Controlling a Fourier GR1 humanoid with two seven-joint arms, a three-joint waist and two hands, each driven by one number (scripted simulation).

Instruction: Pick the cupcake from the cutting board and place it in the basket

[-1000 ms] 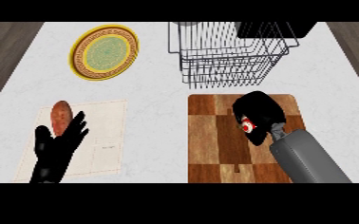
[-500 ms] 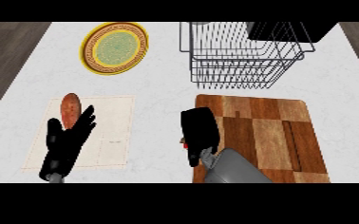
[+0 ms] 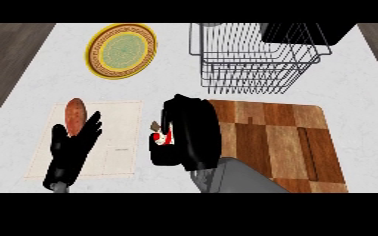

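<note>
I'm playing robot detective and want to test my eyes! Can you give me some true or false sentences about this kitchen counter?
1. The right hand is curled round the cupcake. True.
2. The cupcake is already inside the basket. False: it is in the hand, off the left edge of the cutting board, short of the basket.
3. The plate lies to the left of the basket. True.
4. The left hand is holding the sweet potato. False: that hand is open, and the sweet potato lies on the cloth by its fingertips.
5. The basket is made of solid wood. False: it is dark wire.
</note>
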